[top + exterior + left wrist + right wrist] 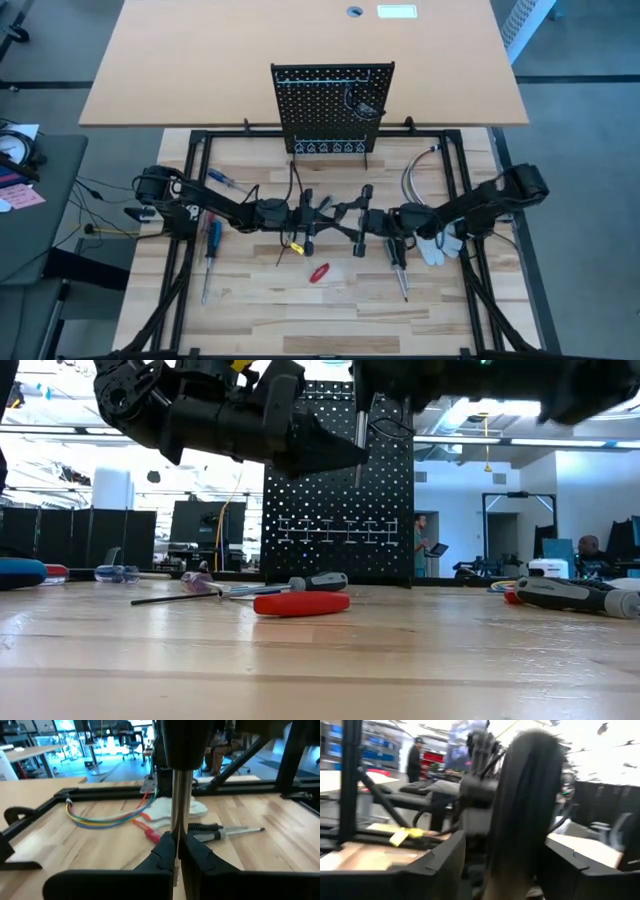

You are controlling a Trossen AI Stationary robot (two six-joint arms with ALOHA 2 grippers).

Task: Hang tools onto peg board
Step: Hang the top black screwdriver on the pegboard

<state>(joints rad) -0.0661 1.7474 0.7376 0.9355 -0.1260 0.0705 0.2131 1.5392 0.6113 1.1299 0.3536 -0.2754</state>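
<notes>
- your left claw point(176, 851) is clamped on a slim steel screwdriver shaft point(181, 800), above the wooden bench point(250, 300).
- your right claw point(505, 857) stands open around its blurred dark handle point(522, 805).

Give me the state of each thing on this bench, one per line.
left tool: shut on raised screwdriver shaft.
right tool: open around that screwdriver's handle.
raised screwdriver: upright, off the table.
peg board: standing upright.
red-handled piece: lying flat on table.
</notes>
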